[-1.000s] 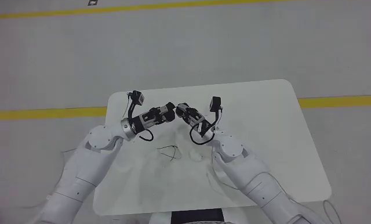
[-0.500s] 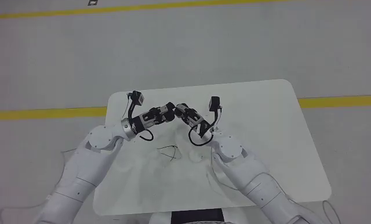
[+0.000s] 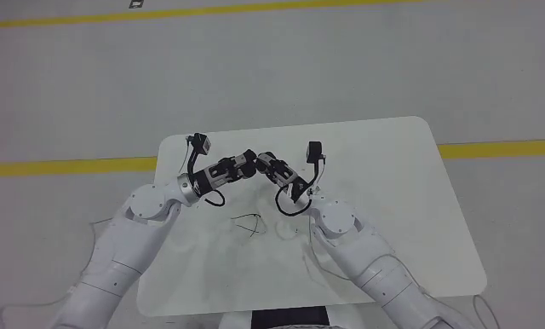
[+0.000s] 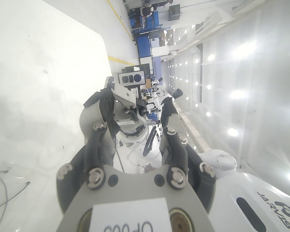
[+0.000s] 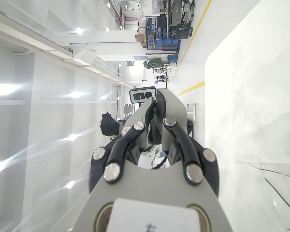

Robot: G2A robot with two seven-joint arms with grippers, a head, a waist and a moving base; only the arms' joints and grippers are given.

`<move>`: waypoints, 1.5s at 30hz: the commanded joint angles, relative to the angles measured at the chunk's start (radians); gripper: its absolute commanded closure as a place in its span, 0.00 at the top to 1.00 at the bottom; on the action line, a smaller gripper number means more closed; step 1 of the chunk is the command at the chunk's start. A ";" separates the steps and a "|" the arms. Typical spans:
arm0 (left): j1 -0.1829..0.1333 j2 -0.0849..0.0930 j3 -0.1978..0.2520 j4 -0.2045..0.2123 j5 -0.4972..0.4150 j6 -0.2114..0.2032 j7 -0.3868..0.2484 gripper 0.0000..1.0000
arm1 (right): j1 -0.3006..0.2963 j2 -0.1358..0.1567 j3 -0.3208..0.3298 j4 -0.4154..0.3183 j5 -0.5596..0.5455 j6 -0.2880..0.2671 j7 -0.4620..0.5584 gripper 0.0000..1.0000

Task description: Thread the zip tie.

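— Where are the zip ties?
— Thin dark zip ties (image 3: pixel 249 222) lie on the table (image 3: pixel 383 158) close to the robot, between its arms; another dark strand (image 4: pixel 115 143) runs along one finger of the left gripper (image 3: pixel 250 159)
— And the grippers?
— Farther out, tip to tip. The left one's fingers stand apart; the right gripper (image 3: pixel 265 162) is pinched nearly closed, on what one cannot tell

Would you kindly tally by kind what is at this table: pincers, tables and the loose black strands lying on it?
pincers: 2 (left pincer, right pincer)
table: 1
black strands lying loose on it: 2, as far as the top view shows
total: 5
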 commanded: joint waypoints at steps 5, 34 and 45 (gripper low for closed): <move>0.000 -0.001 -0.001 0.001 0.001 -0.002 0.002 0.42 | -0.001 -0.002 0.001 0.000 -0.007 -0.001 0.005 0.00; 0.000 -0.002 -0.014 -0.002 0.012 0.008 0.005 0.38 | -0.006 -0.011 0.012 0.004 -0.042 -0.001 0.003 0.00; -0.003 -0.004 -0.011 0.011 0.013 0.011 0.005 0.33 | -0.010 -0.014 0.016 0.004 -0.052 -0.016 -0.001 0.00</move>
